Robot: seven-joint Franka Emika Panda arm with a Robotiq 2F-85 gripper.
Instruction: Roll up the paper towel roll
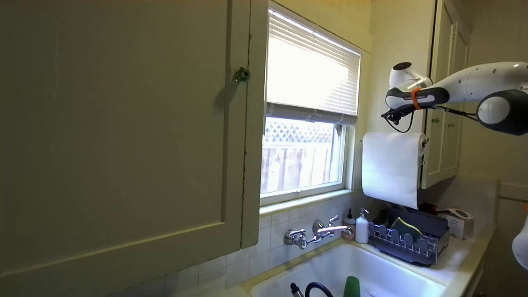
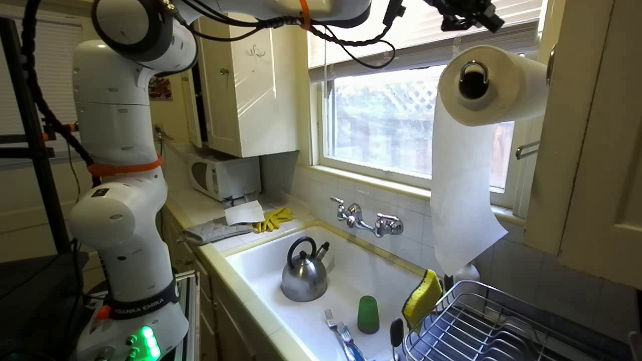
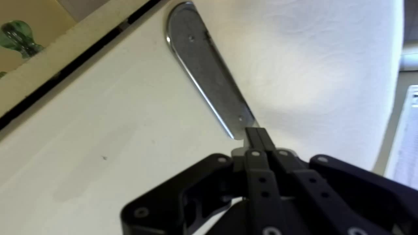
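The paper towel roll [image 1: 390, 169] hangs on a metal holder on the side of a wall cabinet. In an exterior view, its cylinder [image 2: 516, 90] lies sideways and a long white sheet trails down from it to near the dish rack. In the wrist view, the roll's white surface [image 3: 313, 71] fills the upper right. My gripper [image 3: 259, 130] is shut, its fingertips together with nothing seen between them. In both exterior views, the gripper [image 1: 390, 117] is above the roll; there it also shows at the top edge [image 2: 494, 22], with a visible gap to the roll.
The holder's metal bracket [image 3: 209, 71] is fixed to the cabinet side [image 3: 98, 156], close to the fingertips. A window with a slatted blind [image 1: 313, 74] is beside the roll. Below are a dish rack [image 2: 476, 321] with a sponge [image 2: 424, 301], a sink [image 2: 261, 265], and a kettle [image 2: 304, 278].
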